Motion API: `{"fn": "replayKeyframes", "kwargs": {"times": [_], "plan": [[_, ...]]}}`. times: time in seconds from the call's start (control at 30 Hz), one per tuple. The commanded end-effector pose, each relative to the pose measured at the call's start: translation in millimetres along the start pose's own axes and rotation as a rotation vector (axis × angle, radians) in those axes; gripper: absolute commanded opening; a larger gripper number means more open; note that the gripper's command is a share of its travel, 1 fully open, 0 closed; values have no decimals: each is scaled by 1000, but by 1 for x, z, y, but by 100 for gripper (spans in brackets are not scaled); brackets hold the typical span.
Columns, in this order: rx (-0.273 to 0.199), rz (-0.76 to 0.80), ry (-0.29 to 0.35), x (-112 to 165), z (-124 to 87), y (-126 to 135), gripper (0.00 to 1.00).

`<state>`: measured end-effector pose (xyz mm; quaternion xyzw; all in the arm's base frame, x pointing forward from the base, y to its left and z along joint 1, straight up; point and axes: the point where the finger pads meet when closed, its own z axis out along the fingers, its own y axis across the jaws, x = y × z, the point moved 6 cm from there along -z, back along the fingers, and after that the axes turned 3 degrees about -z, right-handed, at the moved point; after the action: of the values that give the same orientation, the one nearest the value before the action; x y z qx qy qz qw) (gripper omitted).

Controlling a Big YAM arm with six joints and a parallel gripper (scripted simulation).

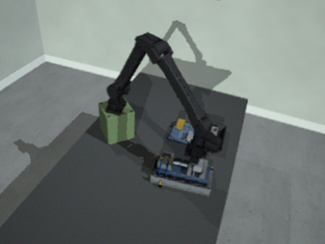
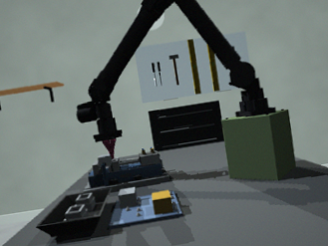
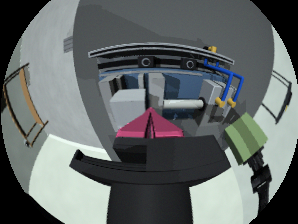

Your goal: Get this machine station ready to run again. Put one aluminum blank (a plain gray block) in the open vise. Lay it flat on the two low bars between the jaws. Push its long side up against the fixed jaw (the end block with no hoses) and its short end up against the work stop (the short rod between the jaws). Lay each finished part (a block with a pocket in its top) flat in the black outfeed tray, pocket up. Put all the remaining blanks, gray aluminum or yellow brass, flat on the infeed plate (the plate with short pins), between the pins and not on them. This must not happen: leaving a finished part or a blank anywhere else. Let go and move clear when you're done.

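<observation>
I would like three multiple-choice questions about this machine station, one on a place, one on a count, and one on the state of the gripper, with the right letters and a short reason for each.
1. Where is the yellow brass blank?
A. in the vise
B. on the infeed plate
C. in the tray

2. How many pocketed parts lie in the black outfeed tray?
A. none
B. two
C. four

3. The gripper is:
A. wide open
B. shut on a blank
C. shut, holding nothing

Answers:
1 B, the exterior view shows it on the blue plate.
2 B, two pocketed blocks show inside the tray.
3 C, its red fingers meet in a point above the vise.
</observation>
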<state>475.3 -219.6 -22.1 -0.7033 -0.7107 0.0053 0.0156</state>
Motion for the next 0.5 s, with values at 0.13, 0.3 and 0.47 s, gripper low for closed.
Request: {"fn": "replayKeyframes", "kwargs": {"times": [0.13, 0.3, 0.47], "plan": [[-61, -8, -26, -2, -6, 37, 0], [-61, -8, -26, -2, -6, 37, 0], [-61, -8, -26, -2, -6, 38, 0]]}}
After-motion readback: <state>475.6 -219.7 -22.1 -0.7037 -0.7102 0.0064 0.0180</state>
